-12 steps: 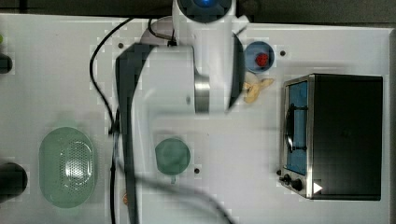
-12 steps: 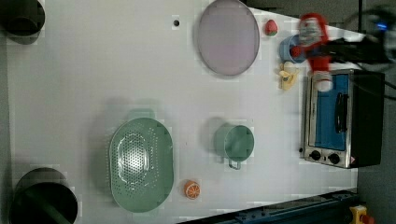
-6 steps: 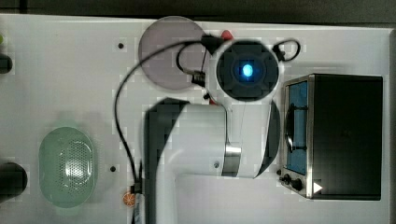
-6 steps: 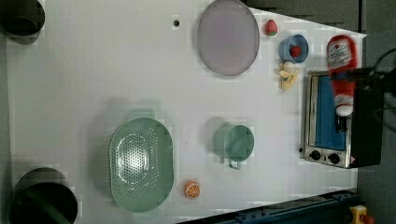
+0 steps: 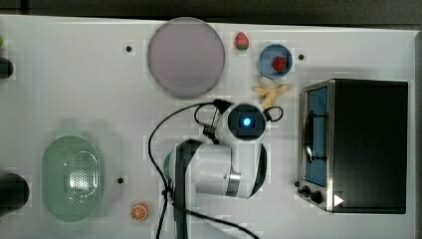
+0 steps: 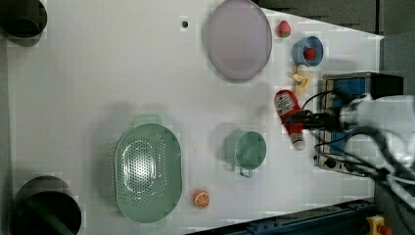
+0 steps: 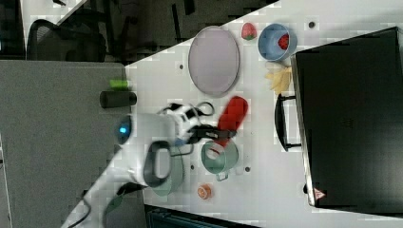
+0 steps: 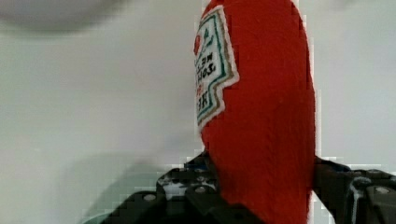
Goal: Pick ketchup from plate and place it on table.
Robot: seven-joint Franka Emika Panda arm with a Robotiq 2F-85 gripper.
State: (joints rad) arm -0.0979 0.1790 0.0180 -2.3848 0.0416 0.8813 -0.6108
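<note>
White table (image 5: 99, 89) carries mauve plate (image 5: 185, 57), green basket (image 5: 72, 178), blue bowl (image 5: 274, 59), strawberry (image 5: 242, 41), banana (image 5: 271, 92), orange slice (image 5: 140, 212), toaster oven (image 5: 363, 144), green cup (image 6: 247, 150).

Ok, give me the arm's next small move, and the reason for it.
Probably lower straight down and set it on bare white tabletop. The red ketchup bottle is gripped in the jaws, already off the round mauve plate, beside the green mug.

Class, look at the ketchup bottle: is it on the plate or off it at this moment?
Off. The ketchup bottle is clamped in the gripper, clear of the plate, whose surface lies bare in the top, left and right views.
</note>
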